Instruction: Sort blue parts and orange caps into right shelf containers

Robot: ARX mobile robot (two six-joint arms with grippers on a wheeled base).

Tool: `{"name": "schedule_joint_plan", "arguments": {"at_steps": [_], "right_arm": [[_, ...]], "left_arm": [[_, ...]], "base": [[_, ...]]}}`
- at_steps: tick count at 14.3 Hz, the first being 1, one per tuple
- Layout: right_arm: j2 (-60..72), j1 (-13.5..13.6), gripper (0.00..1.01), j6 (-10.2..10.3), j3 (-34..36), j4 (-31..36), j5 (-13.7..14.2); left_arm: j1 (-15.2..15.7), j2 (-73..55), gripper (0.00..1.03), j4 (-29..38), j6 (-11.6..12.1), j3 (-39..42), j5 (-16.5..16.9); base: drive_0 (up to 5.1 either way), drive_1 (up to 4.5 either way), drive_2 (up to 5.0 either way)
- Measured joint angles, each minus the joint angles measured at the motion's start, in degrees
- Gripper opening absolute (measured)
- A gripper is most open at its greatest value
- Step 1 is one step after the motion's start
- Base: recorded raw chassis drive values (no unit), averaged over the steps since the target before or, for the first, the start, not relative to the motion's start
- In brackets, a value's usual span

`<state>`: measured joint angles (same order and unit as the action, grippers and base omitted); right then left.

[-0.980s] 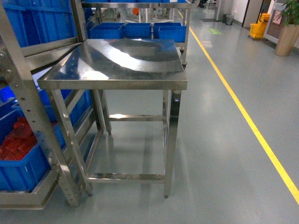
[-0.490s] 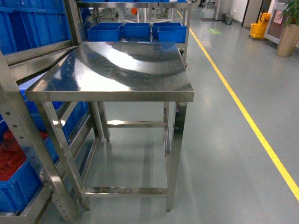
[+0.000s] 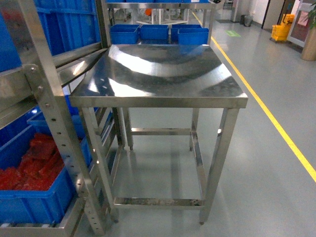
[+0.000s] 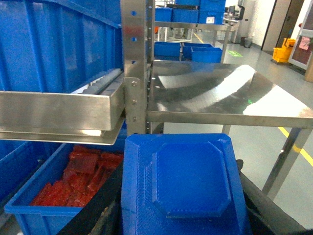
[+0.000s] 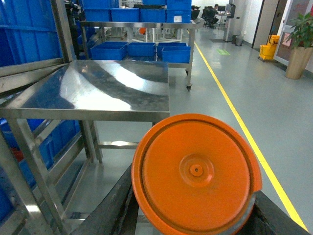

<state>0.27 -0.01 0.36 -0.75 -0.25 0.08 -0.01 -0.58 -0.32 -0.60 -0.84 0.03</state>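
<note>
Steel table (image 3: 163,74) shifted right; red-filled bin (image 3: 34,197) still in view.

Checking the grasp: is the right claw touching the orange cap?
Touching. The right wrist view shows the orange cap seated between the dark claw fingers, no gap.

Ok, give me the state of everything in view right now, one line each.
blue part: held in the left gripper, flat octagonal face toward the camera.
orange cap: held in the right gripper, round face toward the camera.
steel table: top bare.
bottom shelf bin: holding flat red pieces.
</note>
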Motion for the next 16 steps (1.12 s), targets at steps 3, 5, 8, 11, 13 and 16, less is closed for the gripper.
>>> {"name": "schedule_joint_plan", "arguments": {"at_steps": [3, 5, 8, 11, 13, 16], "right_arm": [[0.00, 0.00, 0.43, 0.00, 0.00, -0.15, 0.00], [0.00, 0.00, 0.43, 0.00, 0.00, -0.15, 0.00], [0.00, 0.00, 0.43, 0.00, 0.00, -0.17, 0.00], [0.00, 0.00, 0.43, 0.00, 0.00, 0.09, -0.04], [0.00, 0.00, 0.43, 0.00, 0.00, 0.20, -0.09], [0.00, 0.00, 0.43, 0.00, 0.00, 0.13, -0.07]], "left_arm": [[0.00, 0.00, 0.44, -0.15, 0.00, 0.00, -0.09], [0.00, 0.00, 0.44, -0.13, 0.02, 0.00, -0.04], [0.00, 0.00, 0.44, -0.13, 0.00, 0.00, -0.02], [0.00, 0.00, 0.44, -0.11, 0.00, 0.00, -0.02], [0.00, 0.00, 0.44, -0.11, 0.00, 0.00, -0.07], [0.00, 0.00, 0.44, -0.02, 0.00, 0.00, -0.11]], "base": [[-4.9, 2.46, 2.5], [-5.0, 2.41, 2.4], [-4.9, 2.43, 2.4], [-5.0, 2.40, 2.4], [-5.0, 2.36, 2.4], [-5.0, 1.67, 3.0]]}}
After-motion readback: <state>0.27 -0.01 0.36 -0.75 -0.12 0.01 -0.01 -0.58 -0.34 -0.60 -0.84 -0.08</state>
